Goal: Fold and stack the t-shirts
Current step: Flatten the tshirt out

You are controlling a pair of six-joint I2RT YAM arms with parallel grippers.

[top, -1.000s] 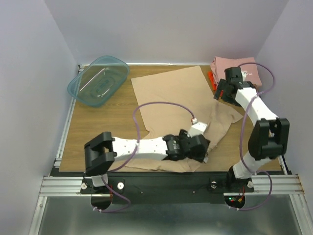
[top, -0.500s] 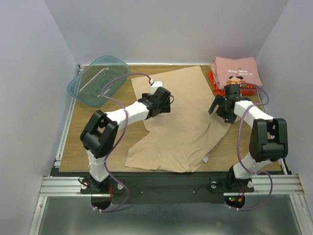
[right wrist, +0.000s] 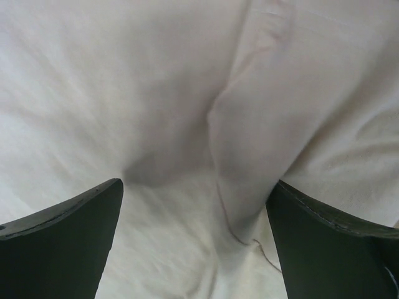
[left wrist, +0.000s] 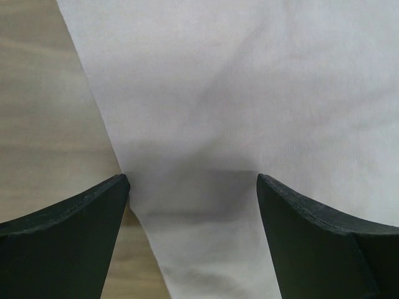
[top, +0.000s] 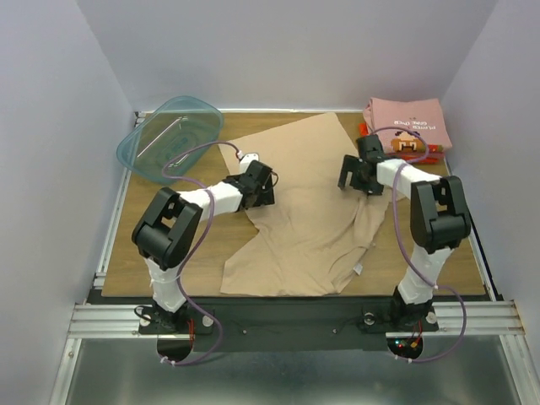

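Over the tan t-shirt (top: 312, 211) spread across the worktop (top: 192, 264), the left claw (top: 257, 182) and right claw (top: 353, 174) both gape wide, empty.

The left arm (top: 215, 196) rises from its base, bends at a black elbow and reaches forward and to the right, its white forearm lying low. The left tool (top: 262, 192) points downward, and in the left wrist view its two dark fingers (left wrist: 68, 230) stand wide apart with nothing between them. The right arm (top: 405, 175) folds at its elbow and reaches forward and to the left. The right tool (top: 348, 175) also faces down, fingers (right wrist: 62, 243) spread wide and gripping nothing.
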